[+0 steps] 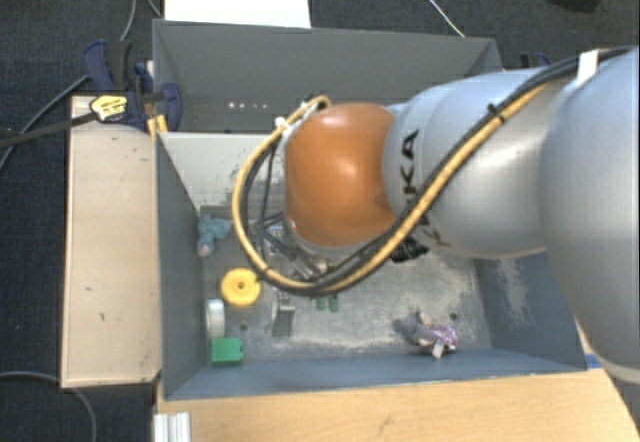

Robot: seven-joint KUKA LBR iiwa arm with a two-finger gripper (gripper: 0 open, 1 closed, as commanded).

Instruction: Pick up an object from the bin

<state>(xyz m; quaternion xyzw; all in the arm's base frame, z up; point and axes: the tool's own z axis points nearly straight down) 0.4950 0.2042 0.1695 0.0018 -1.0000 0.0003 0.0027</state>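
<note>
Desk: Caption time. What did we record from the overhead camera?

Bin-side: We recorded the KUKA arm (500,160) reaching in from the right. Its orange wrist cover (335,175) and a loop of yellow cable (243,230) hung above the left half of the grey metal bin (520,300). Below the cover, the gripper (284,315) sat low, close to the bin floor and not far from the front wall.

Desk: Was the claw spread or pressed together?

Bin-side: We could not tell. The cover and the cables hid most of it from our angle.

Desk: And the thing to be picked?

Bin-side: We could not say which one it was. Nearest were a yellow ring (240,287), lying flat on the floor just left of the gripper, and some small green bits (326,304) just to its right. Further left we noted a white cylinder (215,316) beside the left wall. A green block (227,350) lay in front of it, in the front-left corner. A pale blue piece (210,232) lay farther back along the same wall. A purple-and-grey thing (430,335) lay well apart from the rest, by the front wall toward the right.
</note>
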